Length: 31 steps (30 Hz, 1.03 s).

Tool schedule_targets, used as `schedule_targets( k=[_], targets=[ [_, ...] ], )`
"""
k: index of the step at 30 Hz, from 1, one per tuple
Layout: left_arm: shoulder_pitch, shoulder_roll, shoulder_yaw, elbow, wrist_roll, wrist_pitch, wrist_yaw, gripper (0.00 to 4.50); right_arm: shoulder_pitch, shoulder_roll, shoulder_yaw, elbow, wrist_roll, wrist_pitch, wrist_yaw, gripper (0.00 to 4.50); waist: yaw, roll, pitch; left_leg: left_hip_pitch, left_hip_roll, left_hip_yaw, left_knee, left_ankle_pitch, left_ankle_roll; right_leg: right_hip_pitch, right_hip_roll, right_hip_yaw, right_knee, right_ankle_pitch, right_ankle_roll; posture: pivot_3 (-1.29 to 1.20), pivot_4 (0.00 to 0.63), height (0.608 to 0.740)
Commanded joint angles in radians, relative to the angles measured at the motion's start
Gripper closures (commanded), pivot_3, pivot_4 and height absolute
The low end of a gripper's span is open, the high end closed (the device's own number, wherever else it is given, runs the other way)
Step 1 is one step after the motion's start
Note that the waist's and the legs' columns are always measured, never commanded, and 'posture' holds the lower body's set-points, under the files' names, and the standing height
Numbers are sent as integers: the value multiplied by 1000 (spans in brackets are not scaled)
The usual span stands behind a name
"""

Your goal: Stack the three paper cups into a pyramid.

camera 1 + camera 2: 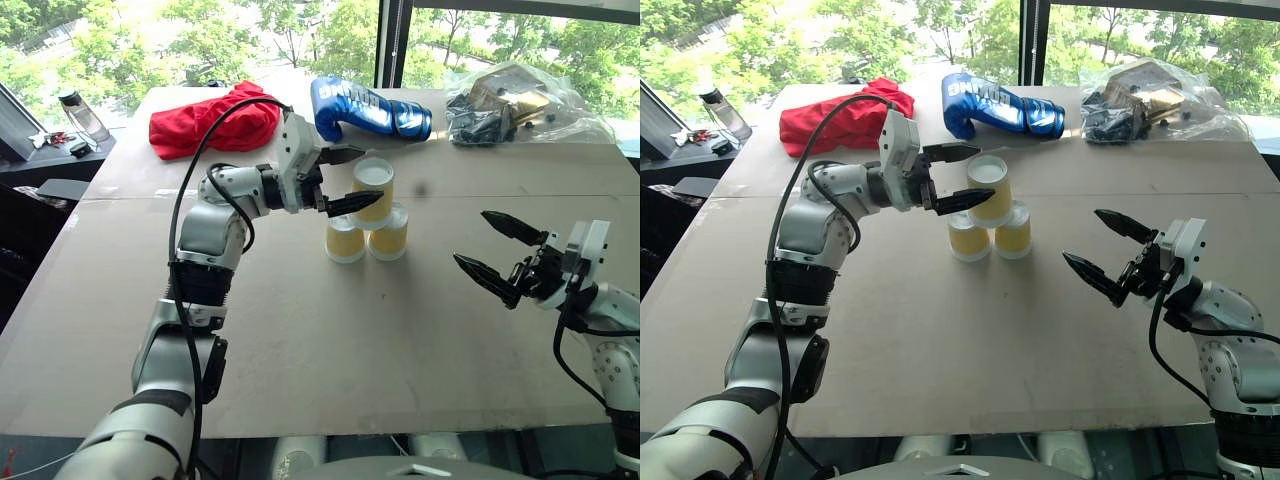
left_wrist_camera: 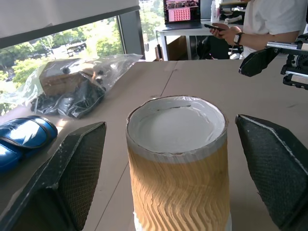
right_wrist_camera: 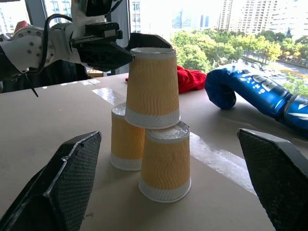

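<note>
Tan-yellow paper cups (image 1: 366,223) stand as a pyramid mid-surface (image 1: 300,330) in the head view: two side by side, one upside down on top.

Left wrist view: the left hand (image 2: 178,168) has its fingers apart, flanking the top cup (image 2: 177,163) without touching.

Right wrist view: the right hand (image 3: 168,183) waits nearby, fingers apart.

Best now to draw the left hand straight back, level, brushing nothing.

**Brown table and its load**

The table (image 1: 300,340) carried two upturned paper cups (image 1: 345,240) side by side near its middle, a third cup (image 1: 374,190) resting on them. Toward eleven o'clock lay a red cloth (image 1: 210,122), at twelve a blue boxing glove (image 1: 365,110), at one a clear plastic bag (image 1: 520,105).
</note>
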Motion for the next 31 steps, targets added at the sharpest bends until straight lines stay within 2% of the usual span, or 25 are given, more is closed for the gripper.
schedule_targets(
  k=[1,7,11,14,16,20,23,27,31],
  targets=[
    [14,28,60,-147,-75,58,5,84,18,3,-38,-12,17,-30,12,0,0,0,0,0,0,0,0,0,0,0,0,0,0,0,0,0,150,740],
    [98,57,194,-308,-231,118,22,84,68,-2,-52,11,17,-42,34,0,-1,0,0,1,1,0,0,0,0,0,0,0,1,0,0,0,150,740],
    [375,169,269,-499,-304,273,61,84,126,1,-78,102,-8,-105,91,0,-12,1,-1,3,1,2,-1,0,0,0,0,2,1,0,0,0,150,740],
    [607,210,293,-580,-260,303,135,84,145,6,-92,189,-37,-170,115,0,-7,2,0,3,5,2,-2,0,0,0,0,3,1,0,0,0,150,740],
    [733,189,319,-609,-229,260,185,84,153,8,-96,246,-58,-209,131,0,-3,2,0,3,5,2,-2,-1,1,1,0,3,1,0,0,0,150,740],
    [889,142,315,-634,-116,151,289,84,169,-6,-87,309,-101,-271,164,0,9,1,0,4,3,1,0,-1,2,4,-3,1,1,0,-1,0,150,740],
    [983,95,270,-621,13,65,391,84,163,-11,-86,345,-117,-280,166,0,8,3,-1,6,2,3,0,-1,2,5,-5,3,2,0,-1,0,150,740],
    [1078,52,191,-584,89,-29,398,84,122,-22,-80,437,-148,-308,181,0,1,3,-1,7,1,3,0,-1,2,6,-5,3,0,0,-1,0,150,740],
    [1078,43,161,-540,116,-67,405,84,96,-30,-80,474,-155,-314,192,0,2,5,-3,7,1,1,-1,-1,2,6,-4,3,0,0,-1,0,150,740]
  ],
)
